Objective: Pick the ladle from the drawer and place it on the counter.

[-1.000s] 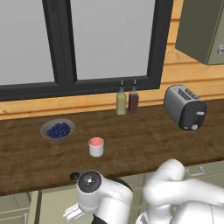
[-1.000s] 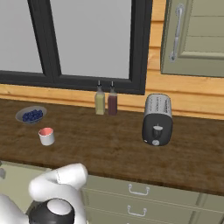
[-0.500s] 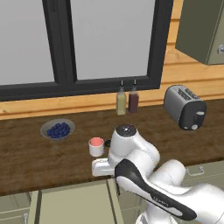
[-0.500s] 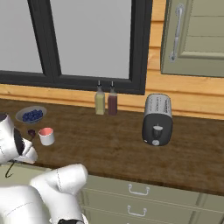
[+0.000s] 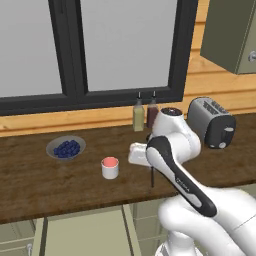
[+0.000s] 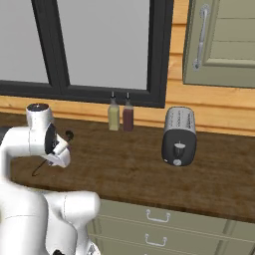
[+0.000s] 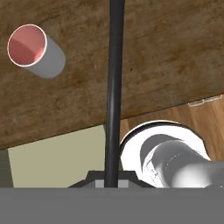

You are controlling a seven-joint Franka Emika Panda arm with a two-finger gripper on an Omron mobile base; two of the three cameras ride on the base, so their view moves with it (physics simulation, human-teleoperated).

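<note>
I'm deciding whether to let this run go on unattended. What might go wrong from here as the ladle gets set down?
1. The gripper holds the ladle partway along its thin handle, the hooked end hanging toward the counter; it may swing or slip.
2. The cup stands just beside the hanging ladle, so a sideways move might topple it.
3. The ladle hangs near the counter's front edge, above the counter top, and may drop onto it.

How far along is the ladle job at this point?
Done: the ladle is out of the drawer, gripped by its handle in the gripper. In hand: it hangs above the counter beside the cup. Left: setting it down and opening the jaws.
</note>
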